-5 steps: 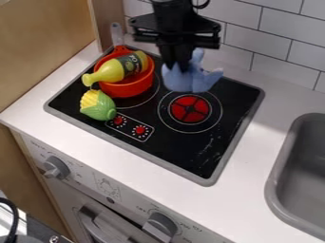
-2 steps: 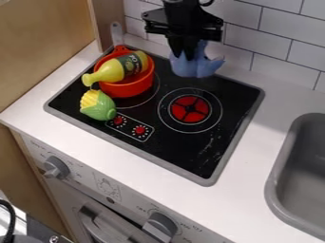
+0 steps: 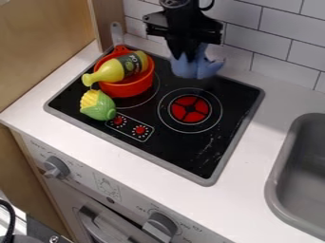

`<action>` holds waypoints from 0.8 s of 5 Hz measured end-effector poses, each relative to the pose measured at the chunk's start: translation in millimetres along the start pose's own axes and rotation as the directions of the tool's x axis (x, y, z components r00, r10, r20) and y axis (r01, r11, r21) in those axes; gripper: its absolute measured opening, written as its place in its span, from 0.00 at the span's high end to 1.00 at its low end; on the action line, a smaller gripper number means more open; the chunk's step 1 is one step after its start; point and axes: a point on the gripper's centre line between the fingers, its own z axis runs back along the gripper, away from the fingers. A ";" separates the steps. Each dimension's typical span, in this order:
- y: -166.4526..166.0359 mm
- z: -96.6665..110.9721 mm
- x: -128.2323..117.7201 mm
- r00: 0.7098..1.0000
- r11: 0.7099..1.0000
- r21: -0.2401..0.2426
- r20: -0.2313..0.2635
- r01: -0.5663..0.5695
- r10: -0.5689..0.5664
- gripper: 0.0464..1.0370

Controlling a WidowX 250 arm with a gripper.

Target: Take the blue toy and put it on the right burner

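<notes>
The tool (image 3: pixel 184 53) hangs down from the top edge of the view, in front of the tiled wall (image 3: pixel 273 50), and it is pinching the blue toy (image 3: pixel 194 67). Its dark fingers are drawn in on the toy's upper part, with blue showing below them and out to the right side of the view. They are parted only by what they grip; just how wide that is looks hard to judge, since the black fingertips run together against the toy.

The blue toy is up in the air over the back of the black stovetop (image 3: pixel 168 147), its lower end hanging free. In the view it sits just above the right burner (image 3: pixel 190 109), the one with the red centre.

To the left in the view, an orange-red pan (image 3: pixel 129 88) stands on the stovetop with its handle (image 3: pixel 117 34) pointing to the back. A yellow-green bottle (image 3: pixel 109 72) lies tilted in the pan, its neck out over the rim. Near the pan, toward the front, is a toy corn cob (image 3: pixel 98 107) in green leaves. The stovetop is set in the white tabletop (image 3: pixel 257 156), and a grey sink (image 3: pixel 276 180) is at the right edge.
</notes>
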 end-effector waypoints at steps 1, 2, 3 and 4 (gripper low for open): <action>0.1 -1.1 -2.3 1.000 1.000 0.000 -0.005 0.002 -0.002 0.48; -0.2 -2.3 -5.1 1.000 1.000 -0.001 -0.013 -0.004 0.004 0.17; 0.9 -2.2 -7.7 1.000 1.000 0.000 -0.030 -0.008 0.008 0.03; 1.6 -2.0 -12.0 0.998 1.000 0.003 -0.057 -0.016 0.016 0.04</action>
